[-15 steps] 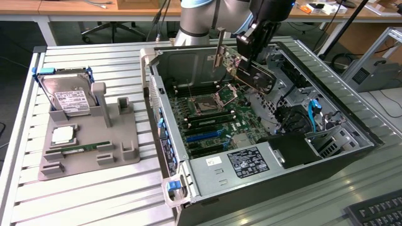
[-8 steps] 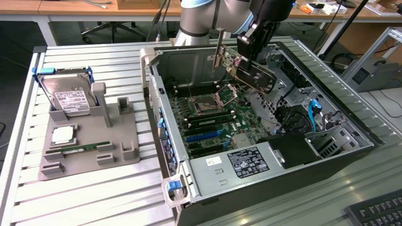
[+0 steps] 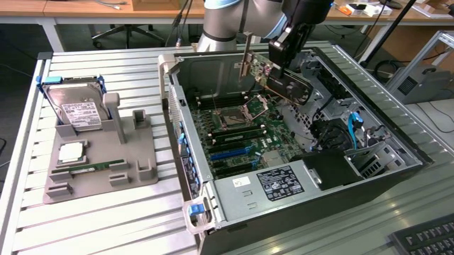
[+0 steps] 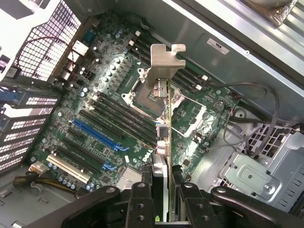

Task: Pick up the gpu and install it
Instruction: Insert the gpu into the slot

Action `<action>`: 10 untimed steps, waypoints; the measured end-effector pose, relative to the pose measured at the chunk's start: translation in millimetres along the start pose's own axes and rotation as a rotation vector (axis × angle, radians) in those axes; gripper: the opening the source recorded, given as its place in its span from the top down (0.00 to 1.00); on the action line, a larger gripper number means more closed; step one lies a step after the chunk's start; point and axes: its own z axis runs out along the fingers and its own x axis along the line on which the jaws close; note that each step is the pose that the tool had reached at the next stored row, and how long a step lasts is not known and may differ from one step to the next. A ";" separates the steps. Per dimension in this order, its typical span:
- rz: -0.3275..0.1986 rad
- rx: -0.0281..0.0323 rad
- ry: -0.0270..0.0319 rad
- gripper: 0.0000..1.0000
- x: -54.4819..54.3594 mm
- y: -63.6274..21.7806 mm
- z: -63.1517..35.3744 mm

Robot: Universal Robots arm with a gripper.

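Gripper (image 4: 164, 192) is clamped on the gpu (image 4: 163, 109), above the motherboard (image 3: 237, 133). Best bet: square the card's edge with the blue slot (image 4: 97, 134), bracket (image 4: 166, 57) toward the case's (image 3: 206, 74) rear.

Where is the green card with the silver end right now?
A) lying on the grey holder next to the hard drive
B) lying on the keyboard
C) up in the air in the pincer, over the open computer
C: the pincer grips the gpu and holds it in the air above the motherboard of the open computer case.
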 end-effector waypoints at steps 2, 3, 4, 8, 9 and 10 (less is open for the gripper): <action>-0.007 -0.0002 0.0000 0.74 0.0 0.0 0.0; -0.009 -0.0003 0.0001 0.74 0.0 0.0 0.0; -0.013 -0.0004 0.0001 0.74 0.0 0.0 0.0; -0.028 -0.0007 0.0003 0.74 0.0 0.0 0.0; -0.032 -0.0008 0.0003 0.74 0.0 0.0 0.0; -0.034 -0.0009 0.0004 0.74 0.0 0.0 0.0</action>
